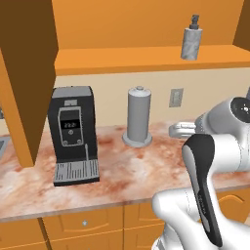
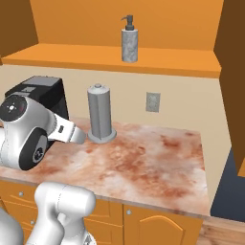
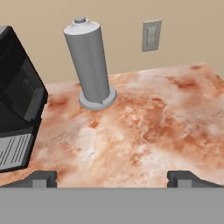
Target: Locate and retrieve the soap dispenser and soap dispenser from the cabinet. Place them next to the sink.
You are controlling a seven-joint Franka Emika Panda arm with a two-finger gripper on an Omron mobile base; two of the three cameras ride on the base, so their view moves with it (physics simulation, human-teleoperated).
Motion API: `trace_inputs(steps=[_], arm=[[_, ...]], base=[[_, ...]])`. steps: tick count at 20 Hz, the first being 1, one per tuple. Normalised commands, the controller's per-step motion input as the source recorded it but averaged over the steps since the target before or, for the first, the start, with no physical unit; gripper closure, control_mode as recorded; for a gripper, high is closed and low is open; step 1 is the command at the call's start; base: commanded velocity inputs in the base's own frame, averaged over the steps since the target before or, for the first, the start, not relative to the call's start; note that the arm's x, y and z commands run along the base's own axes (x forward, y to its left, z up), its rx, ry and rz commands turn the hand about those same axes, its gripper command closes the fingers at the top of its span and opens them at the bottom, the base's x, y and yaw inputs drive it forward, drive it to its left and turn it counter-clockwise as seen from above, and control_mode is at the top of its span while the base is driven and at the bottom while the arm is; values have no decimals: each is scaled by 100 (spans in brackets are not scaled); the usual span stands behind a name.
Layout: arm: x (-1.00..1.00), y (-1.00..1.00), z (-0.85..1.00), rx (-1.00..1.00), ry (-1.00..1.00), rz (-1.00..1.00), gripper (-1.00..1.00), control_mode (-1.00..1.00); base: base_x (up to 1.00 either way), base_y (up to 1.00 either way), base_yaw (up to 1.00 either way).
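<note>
Claw point(image 3: 112, 178) spread wide, nothing between the tips, both dark fingertips point(image 3: 41, 178) apart at the bottom of the hand view. It hangs above the marbled red-white counter point(image 3: 157, 127), no contact with anything.

Left to right from the claw: black coffee machine point(image 3: 17, 109) ahead and off to its left, grated drip tray toward the claw. Next, tall plain grey cylinder point(image 3: 89, 65) on a round base, ahead and slightly left, upright on the counter, well apart from the fingertips, near the coffee machine but not touching it. Then wall outlet point(image 3: 151, 36) on the beige wall, ahead and slightly right, beyond the counter's back edge. Bare counter straight ahead and to the right.

Task item: mottled light grey soap dispenser point(image 1: 191, 40) with dark pump stands upright on the orange shelf board of the cabinet point(image 1: 146, 58), high above the claw and beyond it, well apart. In the right base view the same bottle point(image 2: 129, 40) sits above and a bit right of the cylinder point(image 2: 99, 115). Cabinet's slab door point(image 1: 24, 78) hangs open at far left, past the coffee machine point(image 1: 73, 132). Cannot tell where the black dispenser is. Steel edge, maybe the sink point(image 1: 2, 144), at far left frame edge, too little to tell.
</note>
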Motion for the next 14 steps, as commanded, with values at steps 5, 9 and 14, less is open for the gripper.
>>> trace_inputs(steps=[5, 9, 14], arm=[[0, 0, 0, 0, 0, 0, -100, 100], [0, 0, 0, 0, 0, 0, -100, -100], [-6, 0, 9, 0, -6, -1, -100, -100]], base=[[0, 0, 0], [0, 0, 0], [0, 0, 0]])
